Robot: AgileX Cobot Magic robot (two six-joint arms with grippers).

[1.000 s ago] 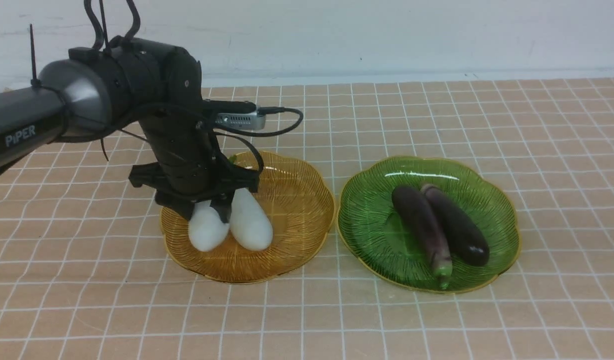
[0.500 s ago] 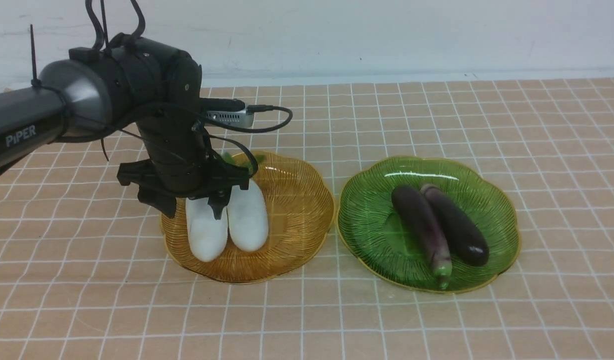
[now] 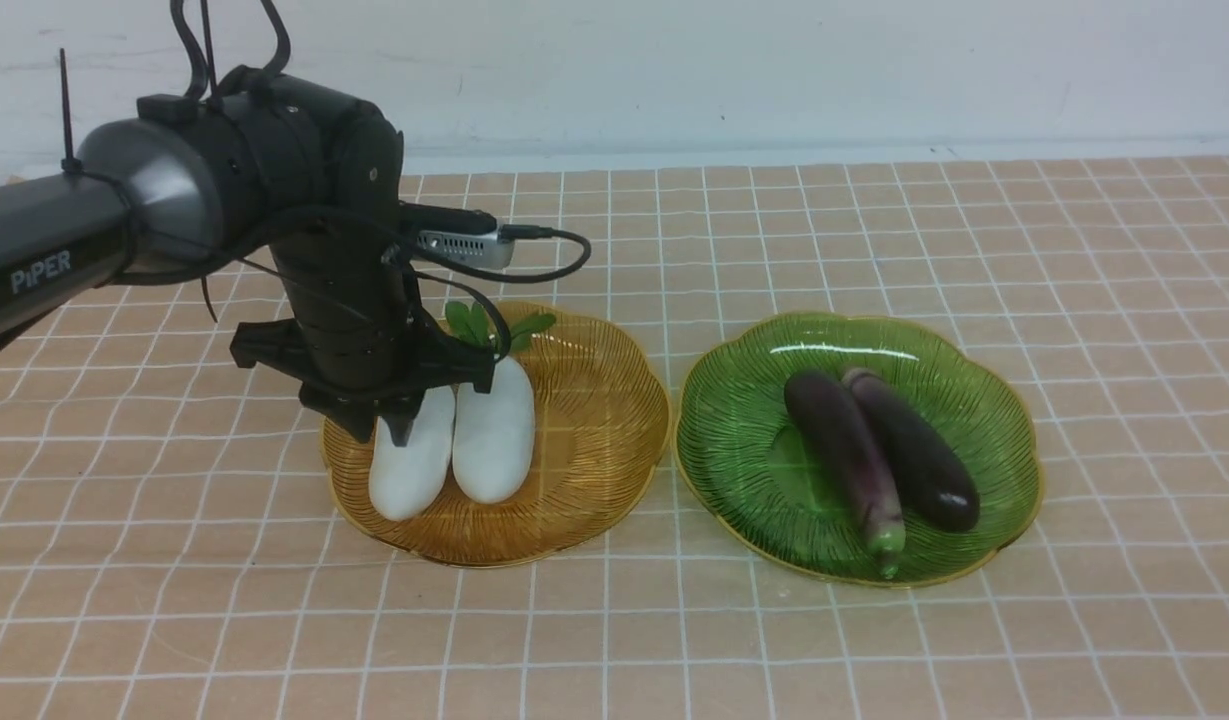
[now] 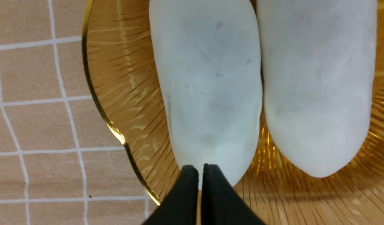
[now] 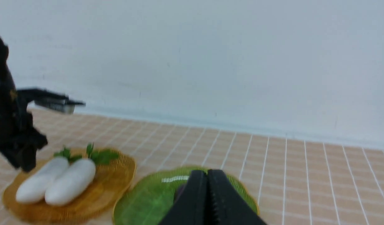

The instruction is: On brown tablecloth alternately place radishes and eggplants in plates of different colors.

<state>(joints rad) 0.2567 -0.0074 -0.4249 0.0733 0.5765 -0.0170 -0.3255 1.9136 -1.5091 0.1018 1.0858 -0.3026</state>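
Two white radishes (image 3: 409,470) (image 3: 494,440) lie side by side in the amber plate (image 3: 594,470), green leaves at the far end. Two purple eggplants (image 3: 844,450) (image 3: 919,450) lie side by side in the green plate (image 3: 754,470). Both plates rest on the brown tablecloth (image 3: 874,650). My left gripper (image 3: 399,435) hangs just above the left radish with its fingers shut and empty. The left wrist view shows its gripper (image 4: 200,170) over that radish (image 4: 210,93), beside the other radish (image 4: 316,87). My right gripper (image 5: 207,173) is shut and empty, out of the front view.
The plates nearly touch at the cloth's middle. A white wall (image 3: 774,70) runs along the far edge. The left arm (image 5: 10,134) shows beside the amber plate (image 5: 110,184) in the right wrist view, and the green plate (image 5: 148,200) lies behind my right fingers.
My left gripper closed its open fingers above the left radish. The radish now lies free beside the other one, and the leaves have come into sight.
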